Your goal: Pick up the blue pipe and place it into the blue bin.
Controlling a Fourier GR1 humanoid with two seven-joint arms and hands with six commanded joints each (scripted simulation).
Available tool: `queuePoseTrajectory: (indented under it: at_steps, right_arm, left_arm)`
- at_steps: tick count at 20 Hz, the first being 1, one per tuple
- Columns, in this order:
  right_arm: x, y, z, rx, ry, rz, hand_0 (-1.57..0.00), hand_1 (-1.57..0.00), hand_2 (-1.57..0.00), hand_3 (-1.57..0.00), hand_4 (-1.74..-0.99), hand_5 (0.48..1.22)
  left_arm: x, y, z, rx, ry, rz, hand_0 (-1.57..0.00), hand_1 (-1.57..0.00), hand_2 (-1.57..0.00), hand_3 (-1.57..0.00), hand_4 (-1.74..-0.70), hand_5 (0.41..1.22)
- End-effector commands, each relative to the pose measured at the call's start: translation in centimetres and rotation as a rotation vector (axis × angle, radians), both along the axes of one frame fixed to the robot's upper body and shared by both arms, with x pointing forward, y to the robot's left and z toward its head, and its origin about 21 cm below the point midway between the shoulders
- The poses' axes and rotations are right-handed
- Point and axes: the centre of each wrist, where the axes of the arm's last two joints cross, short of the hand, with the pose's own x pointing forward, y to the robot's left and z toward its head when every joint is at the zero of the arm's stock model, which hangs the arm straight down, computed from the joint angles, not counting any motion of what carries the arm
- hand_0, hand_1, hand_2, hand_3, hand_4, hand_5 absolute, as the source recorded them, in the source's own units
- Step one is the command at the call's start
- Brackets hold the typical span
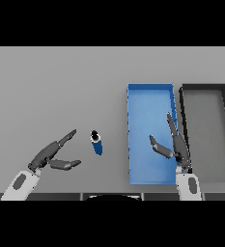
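The 2 arms share one build. Each forearm is a white, rounded shell bearing a grey oval patch, narrowing to a dark grey wrist. The left hand (50,155) and the right hand (174,144) are dark grey throughout, with slim, segmented fingers and a shorter, thicker thumb.
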Motion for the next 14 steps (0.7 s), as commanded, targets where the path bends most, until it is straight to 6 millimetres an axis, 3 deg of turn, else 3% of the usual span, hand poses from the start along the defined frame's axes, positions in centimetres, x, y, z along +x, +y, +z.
queuePoseTrajectory:
  at_steps: [1, 10, 14]
  right_arm:
    - [0.0, 0.3, 0.2, 0.004, -0.004, 0.0, 0.0, 0.0, 0.0, 0.0, -1.195, 0.617]
    - [-0.5, 0.0, -0.4, 0.002, 0.013, -0.015, 0.0, 0.0, 0.0, 0.0, -1.202, 0.621]
    - [-0.6, -0.3, -0.3, 0.008, -0.001, -0.022, 0.0, 0.0, 0.0, 0.0, -1.215, 0.637]
  left_arm:
    - [0.4, -0.7, 0.0, -0.003, -0.007, -0.016, 0.0, 0.0, 0.0, 0.0, -1.14, 0.455]
    - [1.9, -6.7, -2.5, -0.091, -0.013, -0.055, 0.0, 0.0, 0.0, 0.0, -1.15, 0.46]
    - [2.9, -8.5, -3.4, -0.061, -0.017, -0.06, 0.0, 0.0, 0.0, 0.0, -1.1, 0.448]
